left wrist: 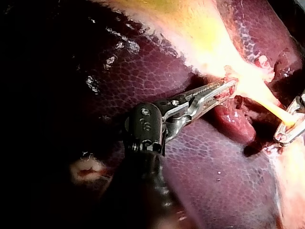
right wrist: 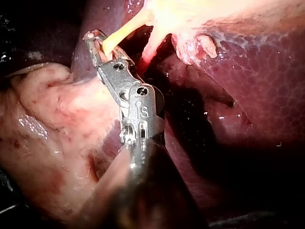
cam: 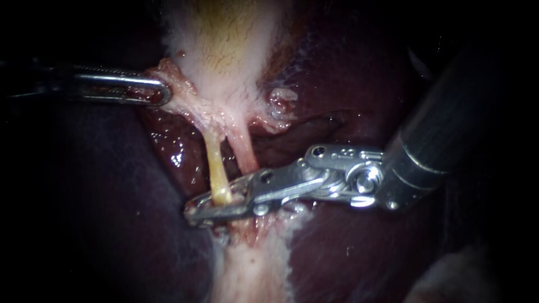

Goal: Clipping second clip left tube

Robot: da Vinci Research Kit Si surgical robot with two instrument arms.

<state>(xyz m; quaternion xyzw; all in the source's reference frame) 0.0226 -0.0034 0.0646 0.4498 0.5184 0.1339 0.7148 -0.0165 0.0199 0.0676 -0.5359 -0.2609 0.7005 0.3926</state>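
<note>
Two tubes run down from the pale gallbladder [cam: 230,45]: a yellow left tube [cam: 215,163] and a pinker right tube [cam: 245,151]. My right instrument [cam: 216,202] comes in from the right, and its slim metal jaws straddle the lower end of the left tube, closed on it with tips meeting. The right wrist view shows the same tube [right wrist: 125,29] entering those jaws [right wrist: 97,47]. My left instrument [cam: 163,92] is shut on a fold of gallbladder tissue beside the tubes' top, holding it leftward. In the left wrist view its toothed jaws [left wrist: 224,88] pinch that fold.
Dark red liver [cam: 348,84] surrounds the tubes on both sides. A strip of pale fatty tissue [cam: 252,269] continues below the right instrument's jaws. A small raw nub [cam: 281,101] sits to the right of the tubes' top.
</note>
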